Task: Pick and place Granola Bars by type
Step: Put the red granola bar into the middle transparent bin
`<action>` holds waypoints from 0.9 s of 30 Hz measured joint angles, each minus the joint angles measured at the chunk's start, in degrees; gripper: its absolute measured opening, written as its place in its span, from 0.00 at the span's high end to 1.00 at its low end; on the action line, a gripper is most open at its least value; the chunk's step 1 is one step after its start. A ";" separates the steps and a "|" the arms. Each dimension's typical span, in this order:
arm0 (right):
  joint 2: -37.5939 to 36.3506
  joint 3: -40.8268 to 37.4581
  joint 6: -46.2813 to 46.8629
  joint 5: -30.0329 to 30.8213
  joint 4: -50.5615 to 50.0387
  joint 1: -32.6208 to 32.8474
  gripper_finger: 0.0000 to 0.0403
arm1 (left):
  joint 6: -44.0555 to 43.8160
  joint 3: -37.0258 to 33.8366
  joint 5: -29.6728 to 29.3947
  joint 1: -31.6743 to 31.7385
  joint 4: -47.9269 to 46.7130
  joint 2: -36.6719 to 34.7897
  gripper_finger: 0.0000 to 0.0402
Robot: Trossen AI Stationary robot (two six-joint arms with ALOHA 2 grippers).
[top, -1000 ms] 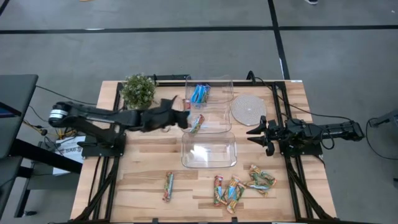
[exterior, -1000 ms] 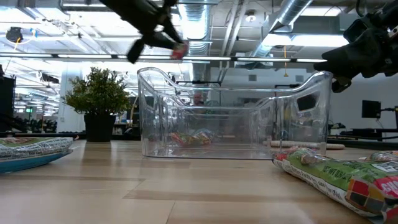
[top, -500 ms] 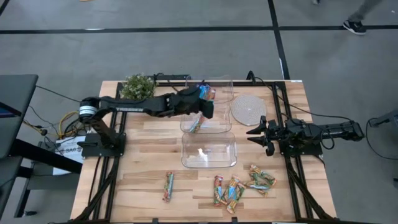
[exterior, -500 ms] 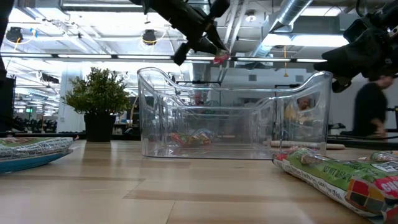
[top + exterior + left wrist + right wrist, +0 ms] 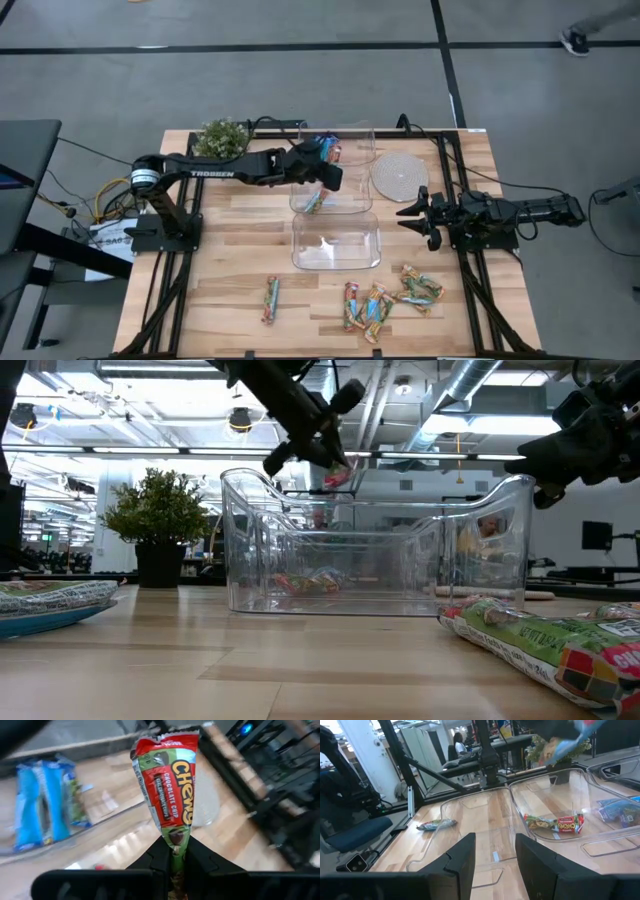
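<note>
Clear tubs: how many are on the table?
3: the far tub holds blue bars, the middle tub one red-green bar, the nearest tub none that show.

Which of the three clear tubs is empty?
The tub nearest the loose bars, at the row's end. The middle tub holds one red-green bar, and the far tub holds blue bars.

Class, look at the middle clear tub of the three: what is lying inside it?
One red-and-green granola bar lies on the floor of the middle tub. The left gripper, shut on another red-and-green bar, covers part of the tubs from above, so anything beneath it is hidden.
</note>
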 joint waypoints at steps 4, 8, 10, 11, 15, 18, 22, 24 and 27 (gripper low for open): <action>0.00 0.01 0.01 -0.01 0.00 -0.01 0.67 | 0.07 -0.09 0.76 -0.02 -1.84 2.81 0.94; 0.02 0.00 0.02 0.00 0.00 0.00 0.67 | 0.01 -0.07 2.94 -0.02 -0.57 6.27 0.94; 0.02 0.00 0.01 0.00 0.00 -0.02 0.67 | -0.09 -0.07 3.36 0.09 -0.46 8.08 0.94; 0.02 0.01 0.02 0.00 0.00 0.00 0.67 | -0.33 -0.09 3.50 0.18 -0.36 8.81 0.94; 0.02 0.01 0.02 0.00 0.00 0.00 0.67 | -1.02 -0.07 6.71 0.63 -0.15 12.01 0.94; 0.02 0.01 0.02 0.00 0.00 -0.01 0.67 | -1.07 -0.07 7.79 0.75 -0.13 14.12 0.94; 0.02 0.01 0.02 0.00 0.00 0.00 0.67 | -1.06 -0.07 8.27 1.09 0.72 15.79 0.94; 0.02 0.01 0.01 0.00 0.00 -0.02 0.67 | -1.07 -0.09 9.55 1.39 1.43 15.91 0.94; 0.02 0.01 0.00 0.01 0.00 -0.02 0.67 | -1.07 -0.07 9.87 1.42 2.12 15.91 0.94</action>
